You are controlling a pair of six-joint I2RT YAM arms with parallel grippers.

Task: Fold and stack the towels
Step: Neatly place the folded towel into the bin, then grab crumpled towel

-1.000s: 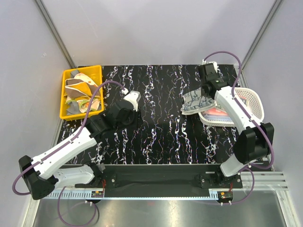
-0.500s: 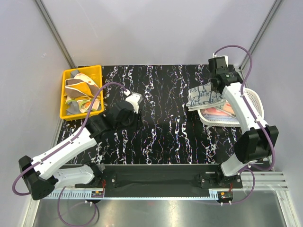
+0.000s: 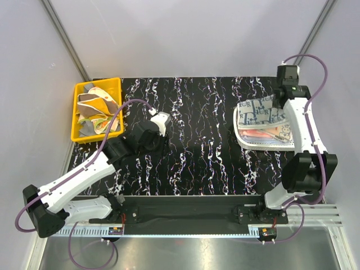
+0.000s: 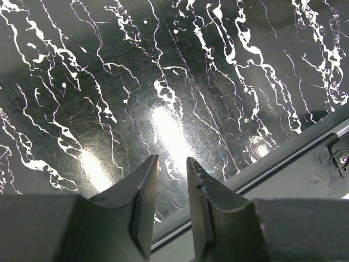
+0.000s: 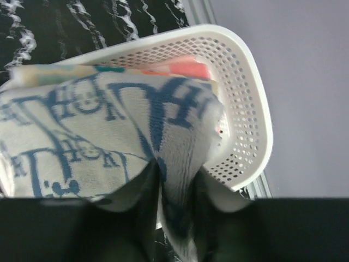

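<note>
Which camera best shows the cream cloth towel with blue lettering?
The right wrist view: the cream cloth towel fills much of the frame, its lettering clear, pinched in the right gripper over the white perforated plastic basket. The top view shows it small, lying across the basket. The left wrist view misses it.

Colours: towel (image 3: 261,116) cream with blue lettering; basket (image 5: 240,82) white, perforated; bin (image 3: 73,121) yellow; counter (image 3: 191,152) black, white-veined.

Black white-veined marble table (image 3: 197,152) enclosed by plain grey walls (image 3: 185,34).
</note>
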